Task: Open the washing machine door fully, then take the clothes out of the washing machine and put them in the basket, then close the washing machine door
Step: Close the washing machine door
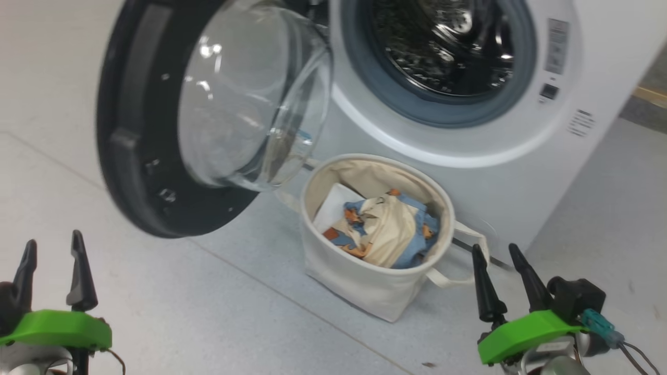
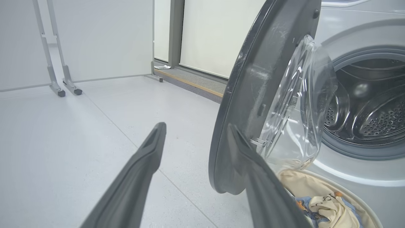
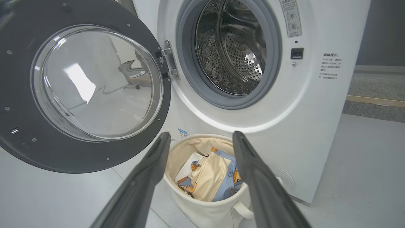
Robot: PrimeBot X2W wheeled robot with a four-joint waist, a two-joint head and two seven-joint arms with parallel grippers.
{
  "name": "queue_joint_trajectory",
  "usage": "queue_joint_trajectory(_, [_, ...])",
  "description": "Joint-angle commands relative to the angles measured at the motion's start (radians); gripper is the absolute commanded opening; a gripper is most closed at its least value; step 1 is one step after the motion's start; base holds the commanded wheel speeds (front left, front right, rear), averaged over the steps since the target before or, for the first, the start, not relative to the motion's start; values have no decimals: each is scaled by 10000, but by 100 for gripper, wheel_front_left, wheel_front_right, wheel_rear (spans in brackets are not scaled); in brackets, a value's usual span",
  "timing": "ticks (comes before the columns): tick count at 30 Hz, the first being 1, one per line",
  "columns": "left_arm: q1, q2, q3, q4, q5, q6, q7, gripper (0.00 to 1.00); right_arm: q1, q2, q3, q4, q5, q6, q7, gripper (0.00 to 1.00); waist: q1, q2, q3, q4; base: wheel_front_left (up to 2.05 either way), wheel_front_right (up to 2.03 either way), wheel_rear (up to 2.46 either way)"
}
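Note:
The washing machine point(image 1: 521, 172) stands at the back, its steel drum point(image 3: 234, 53) showing bare metal. Its door point(image 1: 135, 125) hangs wide open to the left, black rim around a domed glass window point(image 3: 95, 85). In front of the machine sits the cream basket point(image 1: 359, 281), holding the light-blue and cream clothes point(image 1: 388, 229) over a white liner sheet. My left gripper point(image 1: 52, 242) is open at the lower left, below the door's edge point(image 2: 231, 126). My right gripper point(image 1: 495, 250) is open at the lower right, beside the basket's handle point(image 1: 469, 234).
Grey floor point(image 1: 208, 312) spreads to the left and front. A white partition on metal feet point(image 2: 68, 88) stands far left, with a raised strip along the wall point(image 2: 190, 84) behind the door. A similar ledge point(image 3: 373, 101) runs right of the machine.

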Motion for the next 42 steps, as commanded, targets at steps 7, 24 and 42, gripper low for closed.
queue_joint_trajectory(7, [-421, 406, 577, -178, -115, -8, -212, 100, -416, -12, 382, -235, -9, 40, -124, 100, 0, 0, 19, 300, 0, 0, 0])
queue_joint_trajectory(24, [-478, 584, 1431, 131, -1713, -707, 256, 0, -233, 32, 319, -229, -105, 40, -124, 100, 0, 0, 3, 74, 0, 0, 0])
queue_joint_trajectory(42, [-4123, 1942, 4679, 4647, -9473, -1722, 6497, 0, -758, -850, 680, -737, -298, 40, 429, 100, 0, 0, 1277, -626, 0, 0, 0])
